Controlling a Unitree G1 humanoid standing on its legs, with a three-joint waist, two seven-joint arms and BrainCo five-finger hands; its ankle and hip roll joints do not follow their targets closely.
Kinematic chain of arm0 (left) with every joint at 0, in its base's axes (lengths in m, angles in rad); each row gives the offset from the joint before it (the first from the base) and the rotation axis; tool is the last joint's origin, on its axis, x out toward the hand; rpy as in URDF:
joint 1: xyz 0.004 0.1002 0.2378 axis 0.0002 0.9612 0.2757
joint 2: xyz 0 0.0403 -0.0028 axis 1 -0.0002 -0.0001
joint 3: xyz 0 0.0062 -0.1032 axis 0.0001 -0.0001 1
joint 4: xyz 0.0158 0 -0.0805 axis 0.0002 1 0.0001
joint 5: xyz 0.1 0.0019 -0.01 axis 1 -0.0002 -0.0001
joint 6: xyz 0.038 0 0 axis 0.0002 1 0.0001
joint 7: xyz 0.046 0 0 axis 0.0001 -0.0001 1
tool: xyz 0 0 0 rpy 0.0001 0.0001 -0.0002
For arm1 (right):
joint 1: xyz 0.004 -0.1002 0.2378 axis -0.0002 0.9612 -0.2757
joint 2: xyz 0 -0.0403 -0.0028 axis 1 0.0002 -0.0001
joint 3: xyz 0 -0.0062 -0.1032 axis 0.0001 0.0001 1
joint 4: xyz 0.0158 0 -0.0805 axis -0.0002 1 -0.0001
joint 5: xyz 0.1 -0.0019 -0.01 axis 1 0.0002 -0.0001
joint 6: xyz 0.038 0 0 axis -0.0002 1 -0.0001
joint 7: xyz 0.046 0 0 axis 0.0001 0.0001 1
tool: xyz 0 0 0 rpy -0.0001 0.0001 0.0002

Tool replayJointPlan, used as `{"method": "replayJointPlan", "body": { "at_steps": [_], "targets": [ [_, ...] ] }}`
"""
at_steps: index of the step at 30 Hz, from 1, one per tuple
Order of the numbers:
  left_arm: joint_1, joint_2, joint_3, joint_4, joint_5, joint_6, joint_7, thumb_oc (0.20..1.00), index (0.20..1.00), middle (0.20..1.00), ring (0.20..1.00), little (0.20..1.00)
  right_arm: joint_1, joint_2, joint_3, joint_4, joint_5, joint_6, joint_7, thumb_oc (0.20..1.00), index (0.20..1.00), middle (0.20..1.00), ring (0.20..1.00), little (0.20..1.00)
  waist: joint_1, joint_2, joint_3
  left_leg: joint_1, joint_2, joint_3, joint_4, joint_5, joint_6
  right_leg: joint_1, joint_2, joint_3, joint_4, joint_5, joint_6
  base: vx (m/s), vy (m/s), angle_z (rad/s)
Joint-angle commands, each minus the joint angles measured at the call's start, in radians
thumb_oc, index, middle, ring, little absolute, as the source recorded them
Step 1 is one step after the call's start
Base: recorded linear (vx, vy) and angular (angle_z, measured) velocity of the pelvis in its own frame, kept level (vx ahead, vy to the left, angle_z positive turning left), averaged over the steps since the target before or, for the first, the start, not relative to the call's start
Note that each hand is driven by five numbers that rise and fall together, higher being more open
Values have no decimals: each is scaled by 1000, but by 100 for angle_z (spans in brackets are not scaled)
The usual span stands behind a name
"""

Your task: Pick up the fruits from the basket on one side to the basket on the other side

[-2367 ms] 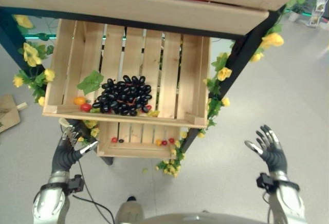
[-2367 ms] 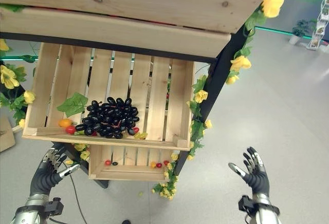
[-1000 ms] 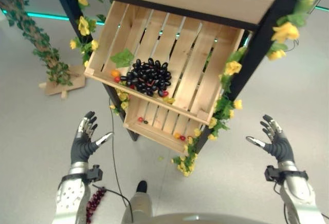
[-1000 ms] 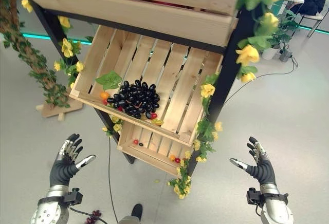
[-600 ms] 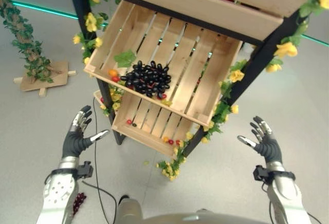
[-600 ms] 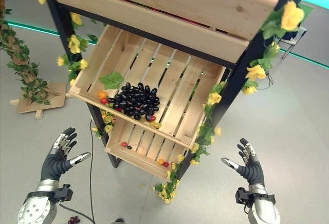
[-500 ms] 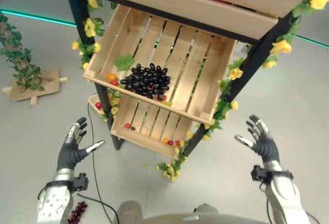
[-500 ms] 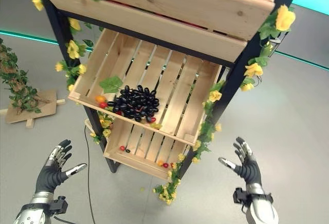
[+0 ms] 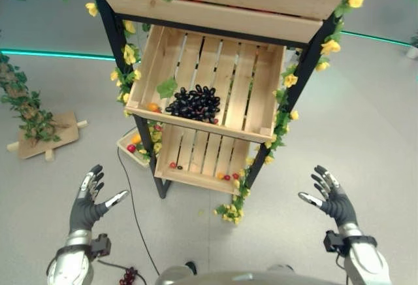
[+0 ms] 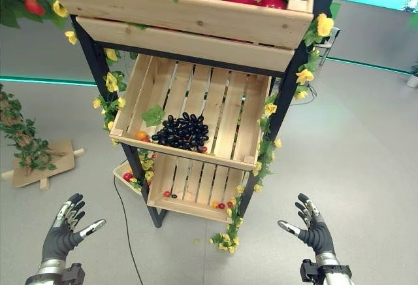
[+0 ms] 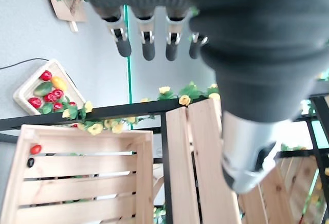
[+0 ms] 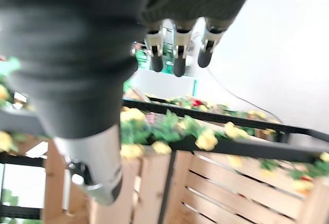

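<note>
Hovering high over the floor, left robot hand (image 9: 88,208) and right robot hand (image 9: 332,199) both splayed, released, holding nothing; dark grapes (image 9: 194,104) lying in the middle crate (image 9: 204,125) of the shelf.

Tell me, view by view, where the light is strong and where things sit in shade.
Left eye view: the middle crate is evenly lit, and the lower crate beneath it looks somewhat shaded. Right eye view: a teal light strip glows along the floor behind the shelf. Right wrist view: the floor past the right hand is brightly lit.
</note>
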Motion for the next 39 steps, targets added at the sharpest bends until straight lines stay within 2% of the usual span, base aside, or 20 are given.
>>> {"method": "replayJointPlan", "body": {
  "at_steps": [1,2,4,5,11,21,23,27,28,29,30,31,32,34,36,37,38,39],
  "targets": [
    [-33,-4,16,-93,37,-51,-4,1000,1000,1000,1000,1000,-39,-42,-33,-6,1,-34,5,1000,1000,1000,1000,1000,-37,-16,-47,53,10,-72,50,-131,-56,-85,14,-30,-96,287,2,-111,-160,-26],
    [-44,-11,6,-87,37,-50,-2,1000,1000,1000,1000,1000,-36,-52,-46,-8,3,-35,5,1000,1000,1000,1000,1000,-43,-15,-50,39,10,-64,46,-105,-65,-72,16,-33,-102,282,2,-104,-174,-18],
    [-46,-16,3,-85,37,-50,-3,1000,1000,1000,1000,1000,-35,-58,-55,-15,-1,-35,3,1000,1000,1000,1000,1000,-46,-12,-55,33,17,-64,45,-103,-70,-64,21,-36,-109,267,2,-72,-165,7],
    [-56,-25,-12,-80,36,-50,-1,1000,1000,1000,1000,1000,-40,-64,-63,-12,8,-37,2,1000,1000,1000,1000,1000,-53,-6,-64,22,32,-63,49,-96,-81,-49,30,-42,-113,225,2,-35,-147,2],
    [-88,-29,-55,-62,47,-50,6,1000,1000,1000,1000,1000,-61,-87,-86,-5,10,-43,-11,1000,1000,1000,1000,1000,-82,17,-73,16,59,-84,40,-84,-91,-56,36,-26,-67,151,2,-40,-125,-7],
    [-130,-29,-99,-51,58,-45,1,1000,1000,1000,1000,1000,-72,-81,-126,5,-3,-52,-37,1000,1000,1000,1000,1000,-135,37,-74,16,68,-93,18,-65,-98,-72,28,-11,-32,160,2,-19,-49,4],
    [-140,-27,-103,-49,61,-46,5,1000,1000,1000,1000,1000,-76,-80,-127,9,-3,-54,-42,1000,1000,1000,1000,1000,-143,40,-72,19,66,-84,20,-66,-97,-79,23,-3,-29,169,2,-12,5,-2],
    [-194,-23,-123,-44,50,-44,20,1000,1000,1000,1000,1000,-89,-89,-146,13,-25,-59,-74,1000,1000,1000,1000,1000,-196,60,-56,45,53,-31,29,-81,-98,-115,-19,32,-6,223,2,-17,0,-25],
    [-206,-23,-125,-43,46,-43,24,1000,1000,1000,1000,1000,-94,-91,-148,14,-29,-59,-79,1000,1000,1000,1000,1000,-203,62,-54,49,49,-20,32,-81,-96,-122,-35,23,2,240,2,-11,-23,-48],
    [-215,-22,-130,-45,44,-39,28,1000,1000,1000,1000,1000,-101,-100,-156,12,-37,-56,-88,1000,1000,1000,1000,1000,-200,71,-48,64,52,8,34,-92,-95,-126,-62,-13,31,230,2,-6,-14,-50],
    [-216,-22,-131,-45,44,-39,28,1000,1000,1000,1000,1000,-101,-100,-157,11,-37,-56,-88,1000,1000,1000,1000,1000,-199,71,-46,65,51,9,35,-92,-95,-126,-62,-11,34,228,2,-35,-68,-81],
    [-230,-20,-131,-54,38,-36,36,1000,1000,1000,1000,1000,-126,-108,-158,21,-45,-53,-107,1000,1000,1000,1000,1000,-189,78,-42,77,69,54,40,-110,-98,-111,-108,-110,91,205,2,-64,-126,-77],
    [-232,-18,-132,-58,31,-37,38,1000,1000,1000,1000,1000,-139,-112,-155,30,-49,-50,-112,1000,1000,1000,1000,1000,-189,76,-46,78,80,77,40,-114,-102,-101,-121,-147,108,193,2,-60,-131,-72],
    [-244,-13,-133,-57,24,-36,44,1000,1000,1000,1000,1000,-150,-116,-157,36,-54,-47,-119,1000,1000,1000,1000,1000,-197,71,-50,75,92,100,48,-115,-109,-90,-121,-165,112,181,2,-25,-246,-44],
    [-264,-10,-139,-54,10,-36,52,1000,1000,1000,1000,1000,-139,-127,-173,35,-56,-52,-115,1000,1000,1000,1000,1000,-226,67,-63,58,128,124,66,-106,-125,-97,-66,-130,104,112,2,2,-332,-41],
    [-266,-10,-139,-52,10,-37,52,1000,1000,1000,1000,1000,-139,-127,-173,34,-56,-52,-115,1000,1000,1000,1000,1000,-224,70,-64,56,132,126,68,-107,-128,-101,-62,-128,106,108,2,27,-249,-52],
    [-289,-9,-152,-49,7,-42,56,1000,1000,1000,1000,1000,-140,-143,-185,28,-53,-63,-123,1000,1000,1000,1000,1000,-253,76,-68,44,159,140,98,-102,-142,-100,-22,-83,92,53,-10,11,-234,-64],
    [-304,-10,-160,-43,-2,-44,57,1000,1000,1000,1000,1000,-147,-152,-188,29,-47,-69,-129,1000,1000,1000,1000,1000,-264,84,-64,38,176,150,123,-105,-149,-101,-3,-56,87,20,-18,8,-232,-83]
  ]
}}
